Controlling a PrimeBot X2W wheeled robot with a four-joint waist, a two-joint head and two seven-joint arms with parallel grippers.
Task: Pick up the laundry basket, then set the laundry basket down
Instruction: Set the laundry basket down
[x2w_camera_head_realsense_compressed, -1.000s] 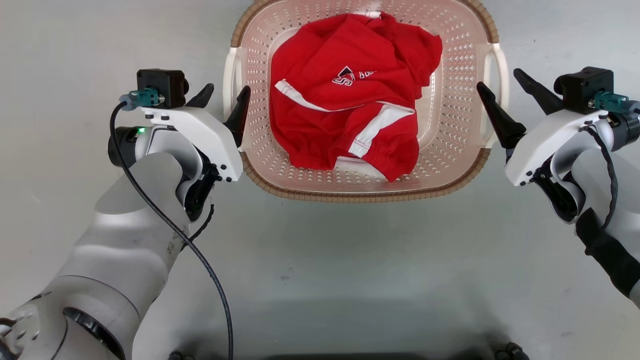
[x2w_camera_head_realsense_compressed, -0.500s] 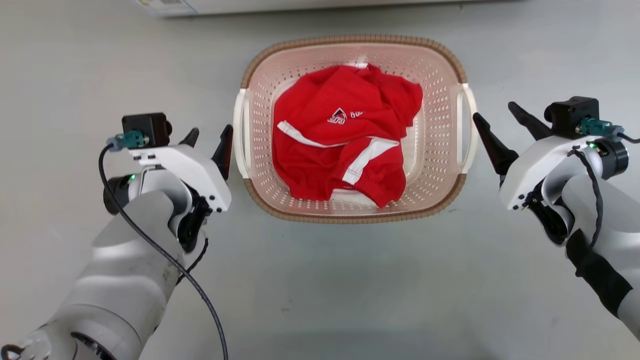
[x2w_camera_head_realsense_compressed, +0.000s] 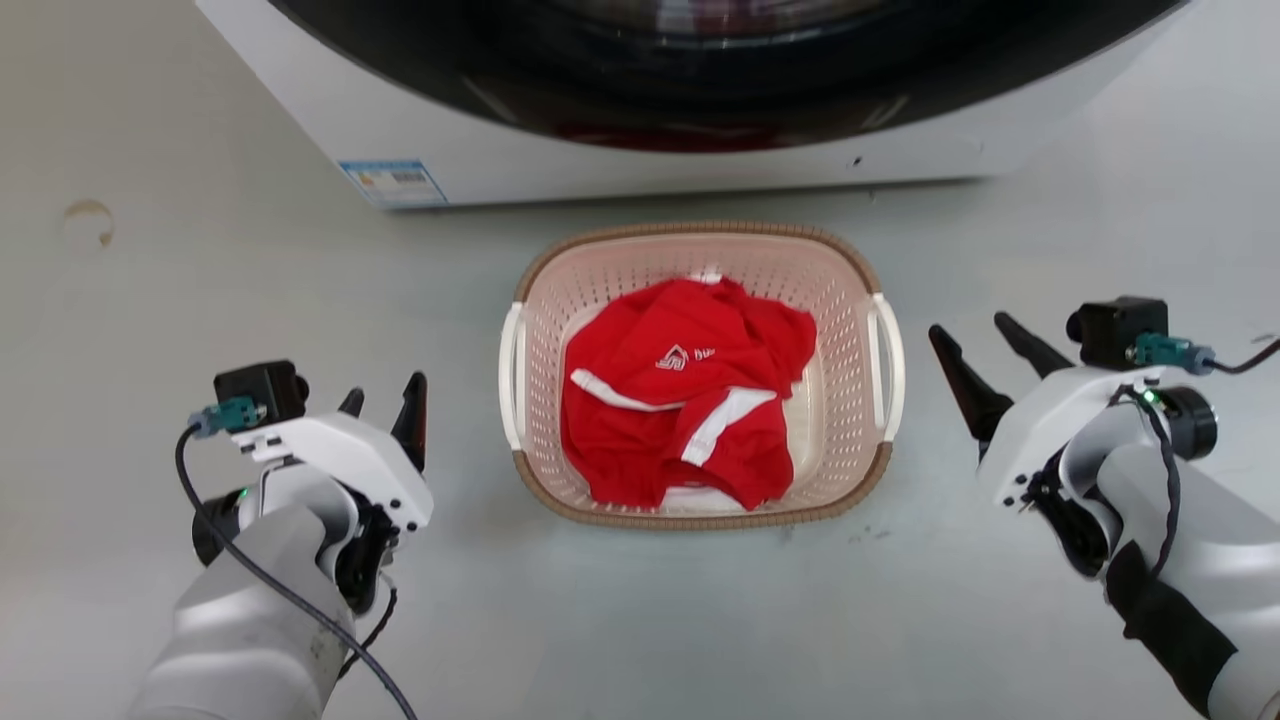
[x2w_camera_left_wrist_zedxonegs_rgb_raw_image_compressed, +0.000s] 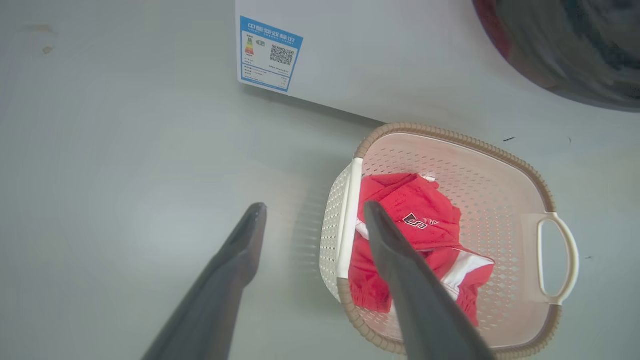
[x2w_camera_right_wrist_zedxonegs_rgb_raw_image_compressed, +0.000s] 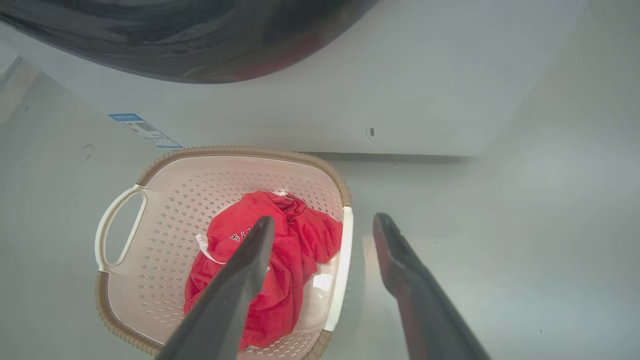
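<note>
red garment 1, laundry basket 1

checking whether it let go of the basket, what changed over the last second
Both arms drew back from the side handles of the laundry basket: the left gripper, which straddled the left handle, and the right gripper now stand clear of it. The head camera pulled back too, bringing the washing machine into view. Unchanged: both grippers open and empty, basket on the floor, red garment inside.
</note>
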